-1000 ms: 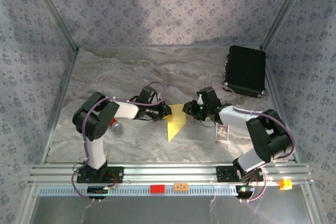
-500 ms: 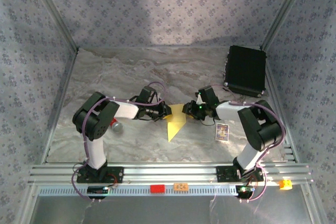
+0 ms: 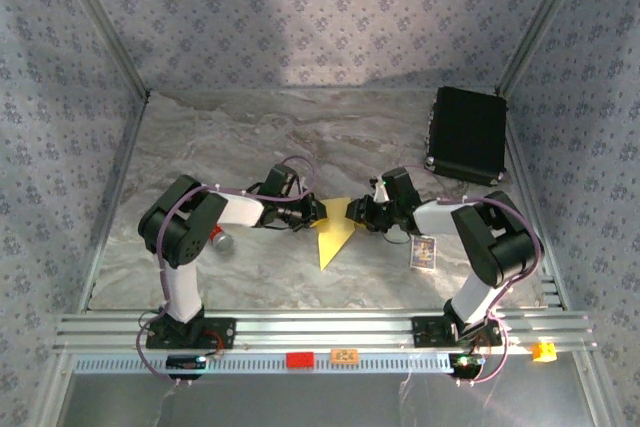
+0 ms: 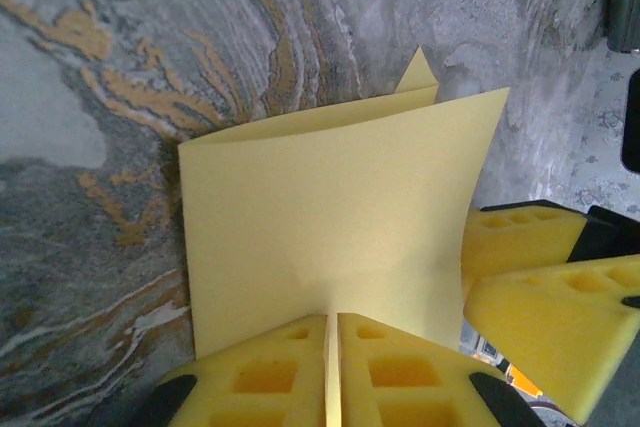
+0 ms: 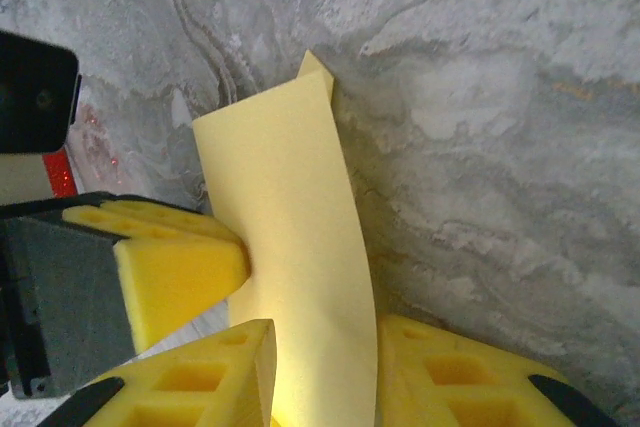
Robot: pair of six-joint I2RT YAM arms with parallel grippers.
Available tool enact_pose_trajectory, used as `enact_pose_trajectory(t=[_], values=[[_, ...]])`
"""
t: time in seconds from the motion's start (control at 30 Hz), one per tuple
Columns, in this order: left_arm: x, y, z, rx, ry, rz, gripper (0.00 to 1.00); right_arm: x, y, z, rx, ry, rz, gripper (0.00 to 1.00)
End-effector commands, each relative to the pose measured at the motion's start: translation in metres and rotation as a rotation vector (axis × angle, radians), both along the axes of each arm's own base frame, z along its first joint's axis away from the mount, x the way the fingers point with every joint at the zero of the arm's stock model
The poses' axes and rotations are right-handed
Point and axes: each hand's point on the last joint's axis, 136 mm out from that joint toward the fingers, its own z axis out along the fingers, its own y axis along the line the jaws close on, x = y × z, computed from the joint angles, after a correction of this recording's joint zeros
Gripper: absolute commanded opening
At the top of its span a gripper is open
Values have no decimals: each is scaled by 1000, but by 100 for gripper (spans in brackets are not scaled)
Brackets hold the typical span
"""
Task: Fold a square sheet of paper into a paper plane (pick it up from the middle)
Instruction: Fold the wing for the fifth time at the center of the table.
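Yellow paper (image 3: pixel 335 235), folded to a tapered wedge, sits at the middle of the table (image 3: pixel 200 147) with its point toward 6 o'clock and its wide upper edge held between the two arms. It is probably featherlight, floppy and easily crumpled, so it wants a gentle pinch at the edges near the crease, not mid-panel. From 9 o'clock the left gripper (image 4: pixel 332 322) is pinched tight on one edge. From 3 o'clock the right gripper (image 5: pixel 325 347) has the bowed paper between narrowly parted jaws; whether they bite cannot be told. Counted: one paper, two grippers, one small printed card (image 3: pixel 424 252) at the paper's 4 o'clock, one black case (image 3: pixel 467 134) far off at 2 o'clock.
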Motion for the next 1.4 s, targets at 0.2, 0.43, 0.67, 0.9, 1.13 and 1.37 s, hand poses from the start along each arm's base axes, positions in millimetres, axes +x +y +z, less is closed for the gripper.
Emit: enact_pose_trajectory(t=[0.2, 0.43, 0.67, 0.9, 1.13, 1.37], values=[[-7, 10, -21, 49, 51, 3, 11, -4, 8, 15, 102, -21, 40, 32], [-7, 9, -19, 44, 48, 2, 11, -1, 8, 16, 126, -27, 50, 31], [-6, 8, -18, 41, 46, 1, 11, 2, 12, 16, 150, -28, 70, 30], [-6, 8, -17, 40, 44, 1, 11, 3, 12, 13, 148, -22, 76, 30], [-6, 8, -16, 38, 43, -1, 11, 3, 11, 9, 135, -18, 90, 30], [-5, 7, -14, 23, 42, -11, 11, 2, 14, 6, 132, -16, 143, 29]])
